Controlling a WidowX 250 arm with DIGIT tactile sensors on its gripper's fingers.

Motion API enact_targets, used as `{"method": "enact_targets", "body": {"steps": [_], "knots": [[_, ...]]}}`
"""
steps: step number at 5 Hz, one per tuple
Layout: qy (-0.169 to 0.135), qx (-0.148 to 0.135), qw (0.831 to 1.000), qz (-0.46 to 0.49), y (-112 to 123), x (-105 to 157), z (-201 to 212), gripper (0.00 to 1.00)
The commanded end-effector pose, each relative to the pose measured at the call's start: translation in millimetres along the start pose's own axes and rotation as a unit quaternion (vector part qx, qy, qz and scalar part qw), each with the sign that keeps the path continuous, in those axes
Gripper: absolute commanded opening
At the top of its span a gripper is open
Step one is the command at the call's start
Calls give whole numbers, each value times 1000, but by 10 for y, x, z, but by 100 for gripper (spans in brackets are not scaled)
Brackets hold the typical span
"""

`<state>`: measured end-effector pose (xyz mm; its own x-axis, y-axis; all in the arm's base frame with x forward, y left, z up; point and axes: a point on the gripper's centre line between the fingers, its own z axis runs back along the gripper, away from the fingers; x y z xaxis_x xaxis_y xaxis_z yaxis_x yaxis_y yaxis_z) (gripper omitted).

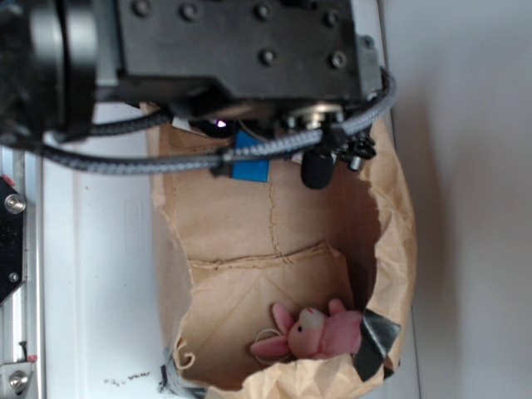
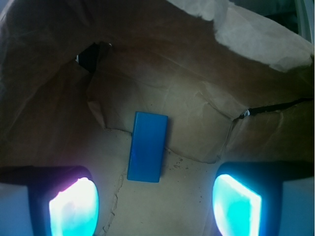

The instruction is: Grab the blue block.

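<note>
Nearest, wrist view: gripper [image 2: 155, 206], jaws spread wide, holding nothing, glowing pads [image 2: 74, 206] either side. Beyond, between them but apart: blue block [image 2: 147, 146], flat smooth slab, lying on creased brown paper bag [image 2: 197, 78], walls crumpled around it. Farther, exterior view: pink plush bunny [image 1: 312, 334], apparently at bag's opposite end; grey braided cable [image 1: 166, 158] crossing above.

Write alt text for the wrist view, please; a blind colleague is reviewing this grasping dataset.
A flat blue block lies on the brown paper floor of a crumpled paper bag, seen from just above. The open gripper hovers over it, its two glowing fingertips at the bottom corners of the frame, the block's near end between them and untouched.
</note>
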<state>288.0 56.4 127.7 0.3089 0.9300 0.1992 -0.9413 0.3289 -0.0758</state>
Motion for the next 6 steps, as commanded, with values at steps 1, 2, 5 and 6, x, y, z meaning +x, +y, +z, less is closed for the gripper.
{"method": "enact_targets", "body": {"steps": [1, 2, 5, 6], "knots": [[-72, 24, 996, -40, -226, -267, -300, 100], [-40, -4, 997, -72, -224, -266, -417, 100], [30, -75, 997, -6, -37, -61, -218, 100], [48, -105, 993, -2, 11, 23, -232, 100]]}}
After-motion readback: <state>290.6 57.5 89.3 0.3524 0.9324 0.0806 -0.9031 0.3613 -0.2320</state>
